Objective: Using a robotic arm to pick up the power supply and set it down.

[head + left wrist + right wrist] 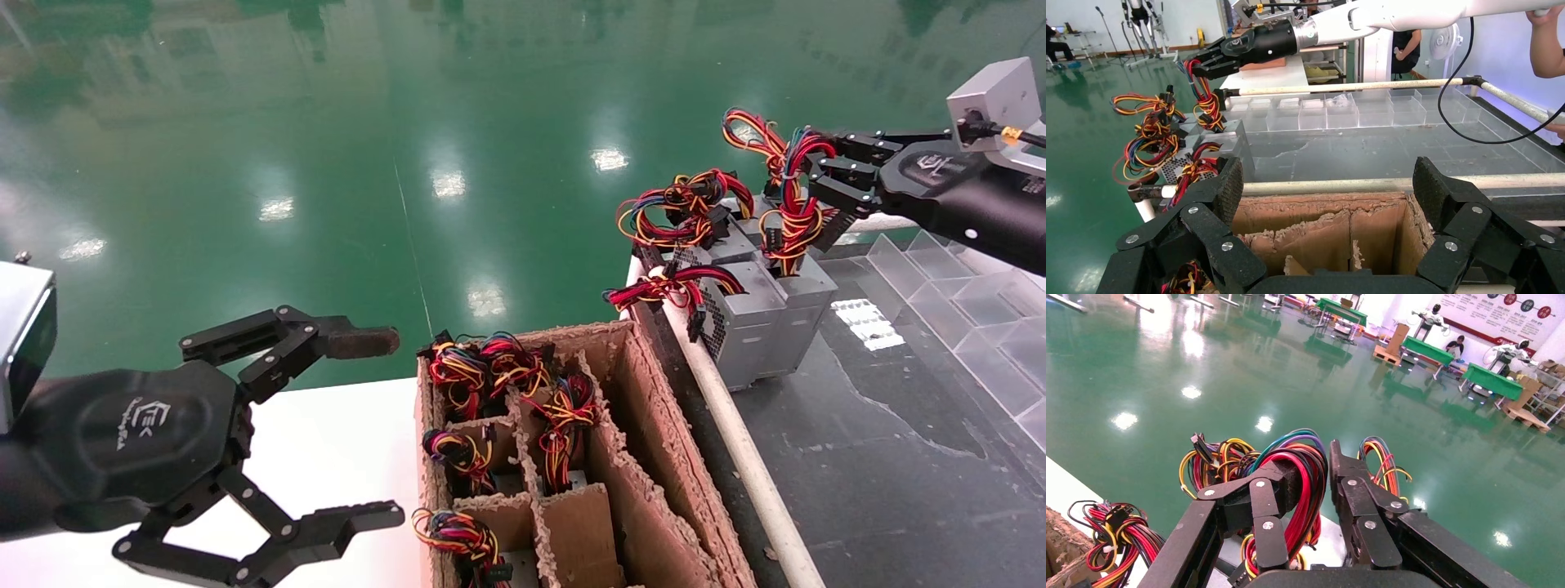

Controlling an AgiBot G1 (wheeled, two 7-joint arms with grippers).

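Note:
The power supply (809,314) is a grey metal box standing on the black table top (882,457) at its far corner, pressed against three similar boxes. Its tall red-and-blue wire loop (788,208) rises from the top. My right gripper (807,175) is shut on that loop, which fills the space between its pads (1288,478). The left wrist view shows the same grip (1202,64) from across the table. My left gripper (376,429) hangs open and empty beside the cardboard box (654,433).
Three other grey boxes (739,327) with red-yellow wire bundles (678,216) stand beside the held one. The cardboard box holds several more supplies (470,380). A white rail (735,441) edges the table. Clear plastic dividers (964,302) line its right side.

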